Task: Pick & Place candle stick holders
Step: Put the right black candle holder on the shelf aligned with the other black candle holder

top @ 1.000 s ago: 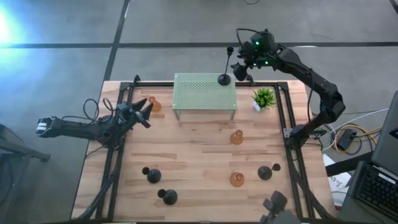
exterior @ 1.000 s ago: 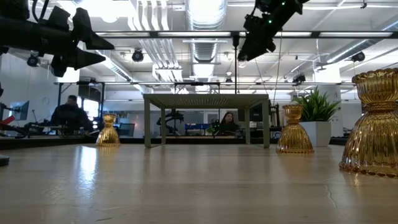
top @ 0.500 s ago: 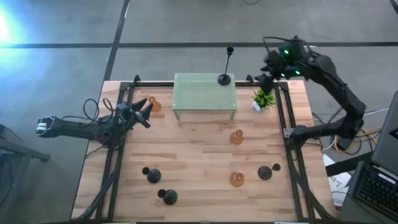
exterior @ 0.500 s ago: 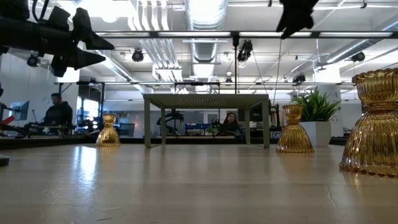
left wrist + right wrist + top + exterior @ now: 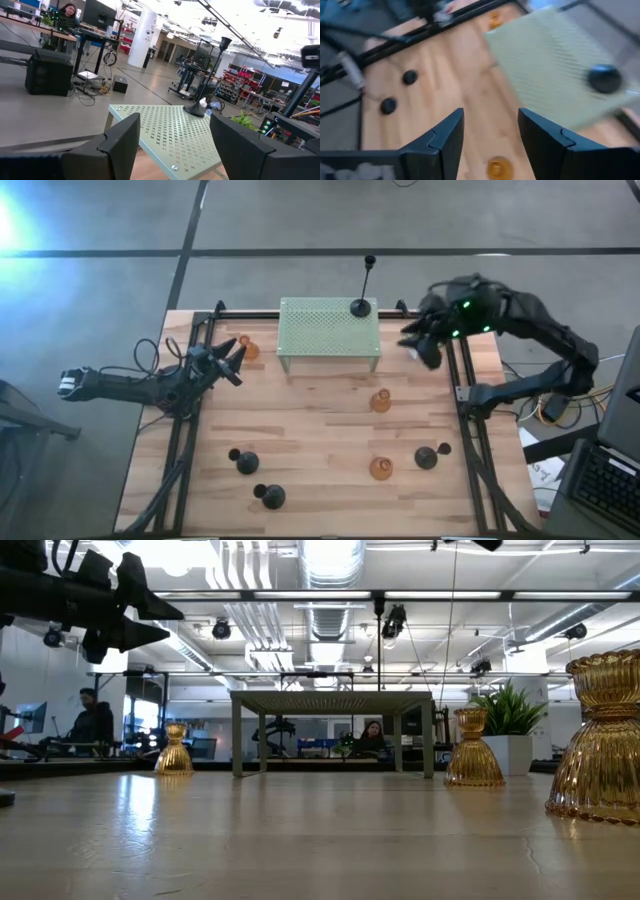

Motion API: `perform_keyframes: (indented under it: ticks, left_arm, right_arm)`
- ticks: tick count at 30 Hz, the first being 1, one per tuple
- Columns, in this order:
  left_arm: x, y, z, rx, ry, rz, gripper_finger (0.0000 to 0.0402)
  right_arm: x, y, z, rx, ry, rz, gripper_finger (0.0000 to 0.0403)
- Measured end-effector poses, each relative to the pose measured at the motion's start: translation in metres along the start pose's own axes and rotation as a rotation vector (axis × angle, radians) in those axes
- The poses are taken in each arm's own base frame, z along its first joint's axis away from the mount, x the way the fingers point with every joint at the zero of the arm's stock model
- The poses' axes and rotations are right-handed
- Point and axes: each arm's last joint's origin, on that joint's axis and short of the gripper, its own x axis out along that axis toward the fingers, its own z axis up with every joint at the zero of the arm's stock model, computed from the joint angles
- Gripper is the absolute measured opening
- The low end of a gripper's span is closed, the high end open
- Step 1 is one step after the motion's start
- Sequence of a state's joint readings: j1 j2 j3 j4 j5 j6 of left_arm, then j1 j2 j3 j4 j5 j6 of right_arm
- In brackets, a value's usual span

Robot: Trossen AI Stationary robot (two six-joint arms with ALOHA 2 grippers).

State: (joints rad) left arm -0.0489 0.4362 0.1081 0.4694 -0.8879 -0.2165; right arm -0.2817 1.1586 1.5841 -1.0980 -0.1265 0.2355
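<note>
Right gripper (image 5: pixel 418 350) hovering empty, fingers apart | left gripper (image 5: pixel 232 363) waiting, fingers apart | next: centring over squat amber glass holder (image 5: pixel 380 401), descending vertically, gripping neck squarely.

One tall black holder (image 5: pixel 362 302) upright on the shelf; six others on the table.

A pale green perforated stand (image 5: pixel 333 698) is standing at the far end of the wooden table (image 5: pixel 300 840). One amber glass holder (image 5: pixel 174 750) is sitting left of it, another (image 5: pixel 472 748) right of it beside a potted plant (image 5: pixel 512 720), and a third (image 5: pixel 603 740) (nearest, largest in frame) is sitting at the right edge. The left gripper (image 5: pixel 150 615) is hanging upper left, fingers spread.
</note>
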Motion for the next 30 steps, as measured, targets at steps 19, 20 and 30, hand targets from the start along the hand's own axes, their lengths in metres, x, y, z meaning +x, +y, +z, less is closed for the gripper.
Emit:
perform_keyframes:
  ticks: [19, 20, 30]
  left_arm:
    - [0.000, -0.002, 0.000, 0.000, 0.013, -0.059, 0.0245]
    - [0.000, -0.002, 0.000, 0.000, 0.013, -0.059, 0.0245]
    - [0.000, -0.002, 0.000, -0.044, 0.013, -0.056, 0.0245]
  right_arm:
    - [0.073, 0.100, -0.067, -0.090, 0.680, 0.041, 0.0106]
    - [0.069, 0.103, -0.072, -0.092, 0.702, 0.036, 0.0103]
    - [0.004, 0.122, -0.098, 0.036, 0.586, 0.012, 0.0086]
